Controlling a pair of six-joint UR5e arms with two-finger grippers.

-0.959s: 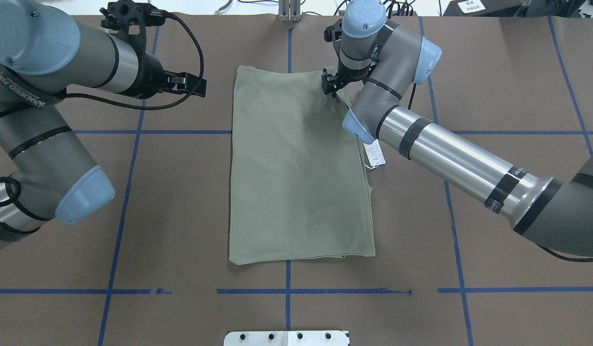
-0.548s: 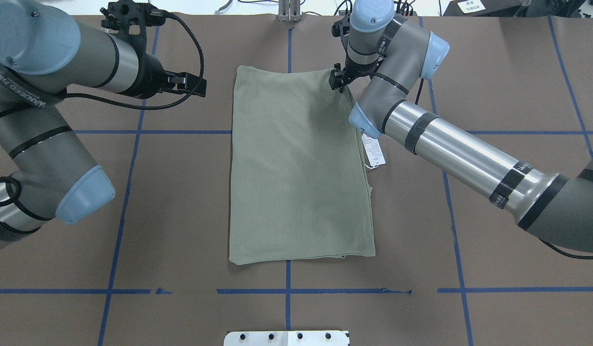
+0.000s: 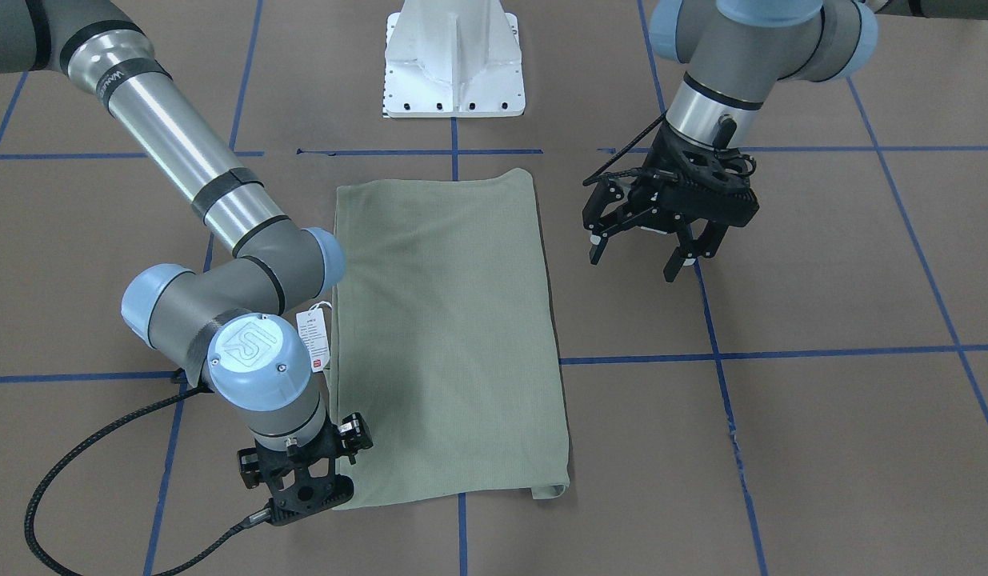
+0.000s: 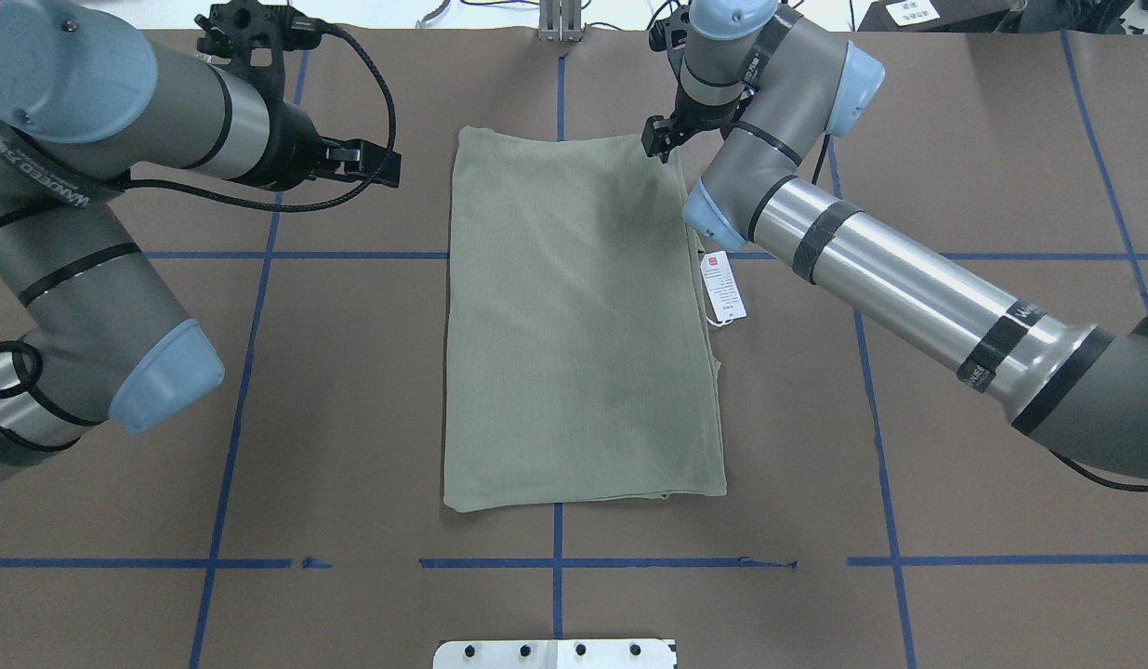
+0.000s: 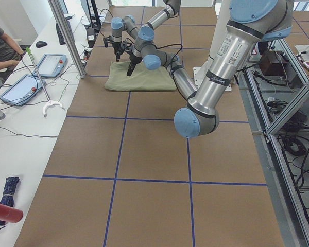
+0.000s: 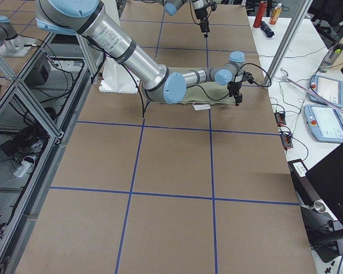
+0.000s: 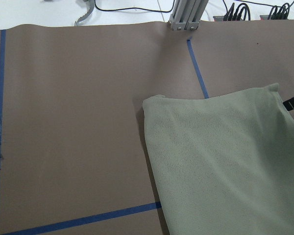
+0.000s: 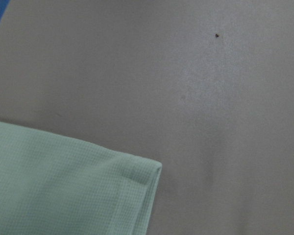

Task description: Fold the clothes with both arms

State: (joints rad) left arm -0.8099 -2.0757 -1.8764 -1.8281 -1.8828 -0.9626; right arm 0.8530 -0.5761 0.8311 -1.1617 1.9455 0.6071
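The sage-green shirt (image 4: 574,325) lies folded in a long flat rectangle at the middle of the table; it also shows in the front view (image 3: 446,336). Its white hang tag (image 4: 723,288) sticks out from its right edge. My right gripper (image 4: 655,141) hovers at the shirt's far right corner (image 8: 137,181), which lies flat and free on the table. Its jaws are open. My left gripper (image 3: 634,260) is open and empty, above bare table to the left of the shirt's far end.
Brown table cover with blue tape grid lines (image 4: 555,562). The white pedestal base (image 3: 454,64) stands at the robot's edge. An aluminium post (image 4: 560,19) stands at the far edge. A side table with tablets (image 5: 20,87) and a person lies beyond.
My right gripper has moved from over the shirt's far right corner outward, toward the far right, off the cloth. The shirt and the left arm have not moved.
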